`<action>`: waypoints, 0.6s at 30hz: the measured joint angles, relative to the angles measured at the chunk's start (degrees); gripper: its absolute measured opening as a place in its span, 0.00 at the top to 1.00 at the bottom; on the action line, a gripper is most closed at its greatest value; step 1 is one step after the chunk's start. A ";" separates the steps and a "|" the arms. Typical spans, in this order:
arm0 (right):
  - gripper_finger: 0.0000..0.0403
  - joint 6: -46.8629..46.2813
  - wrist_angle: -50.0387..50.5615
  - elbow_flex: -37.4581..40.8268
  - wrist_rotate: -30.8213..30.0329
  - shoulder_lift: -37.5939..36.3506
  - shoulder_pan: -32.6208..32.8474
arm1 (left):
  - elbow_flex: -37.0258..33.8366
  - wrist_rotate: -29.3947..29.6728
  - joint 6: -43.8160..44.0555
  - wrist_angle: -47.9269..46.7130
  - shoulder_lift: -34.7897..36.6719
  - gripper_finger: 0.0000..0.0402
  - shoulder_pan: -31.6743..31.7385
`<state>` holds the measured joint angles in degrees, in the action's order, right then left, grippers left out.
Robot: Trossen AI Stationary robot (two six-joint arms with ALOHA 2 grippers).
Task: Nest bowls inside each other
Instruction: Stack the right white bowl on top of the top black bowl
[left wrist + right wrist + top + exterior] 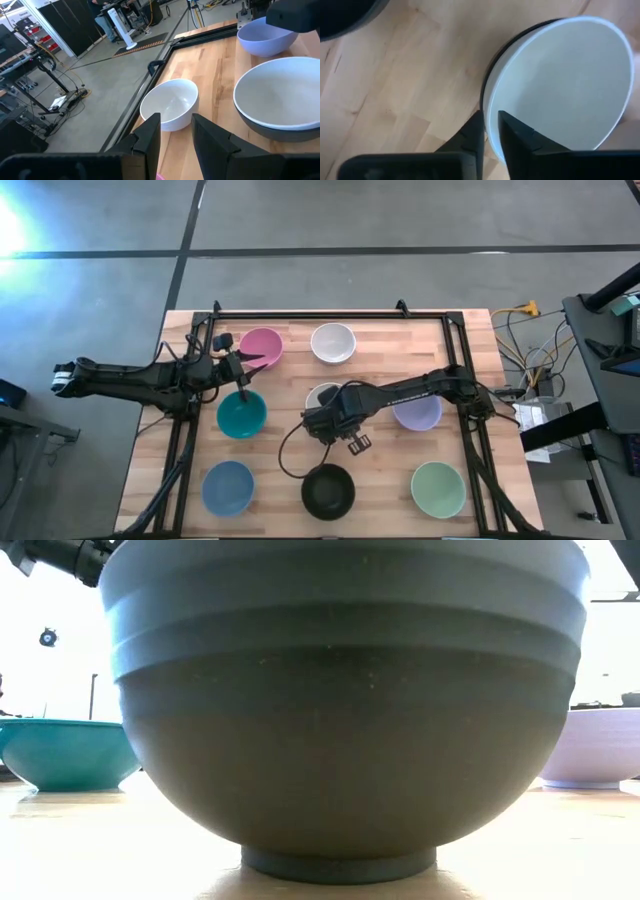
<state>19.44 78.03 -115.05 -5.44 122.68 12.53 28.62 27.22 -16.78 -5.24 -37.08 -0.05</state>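
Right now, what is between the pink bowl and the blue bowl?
The teal bowl sits between the pink bowl and the blue bowl. The high view shows it.

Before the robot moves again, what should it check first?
1. White round bowl sits inside black round bowl: ok.
2. Right end effector at that white bowl's rim: ok.
3. Right end effector really holding it: cannot tell.
4. Left end effector open and empty: ok.
5. Every bowl stacked: not ok; pink round bowl and teal round bowl stand alone.
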 joint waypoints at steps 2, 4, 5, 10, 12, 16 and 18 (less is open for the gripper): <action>0.93 0.08 -0.13 0.53 0.01 0.03 0.00 | 0.00 0.00 0.00 0.00 0.00 0.76 0.01; 0.96 0.50 -0.25 1.42 0.01 0.03 -0.02 | 0.00 0.00 0.00 0.01 0.00 0.76 0.04; 0.97 0.54 -0.26 1.79 0.01 0.04 -0.02 | 0.00 0.00 0.00 0.01 0.00 0.76 0.04; 0.98 0.33 -0.44 2.56 -0.01 0.10 -0.04 | 0.00 0.00 0.00 0.01 0.00 0.76 0.04; 0.98 0.45 -0.49 2.78 -0.01 0.12 -0.04 | 0.00 0.00 0.00 0.01 0.00 0.76 0.04; 0.98 0.46 -0.58 2.80 -0.15 0.14 -0.04 | 0.00 0.00 0.04 0.03 0.00 0.76 0.04; 0.98 0.31 -0.60 2.80 -0.17 0.12 -0.07 | 0.00 0.00 0.04 0.04 0.00 0.76 0.04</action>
<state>19.75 77.43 -112.25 -5.61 122.80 12.47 28.62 27.22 -16.73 -5.20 -37.08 -0.01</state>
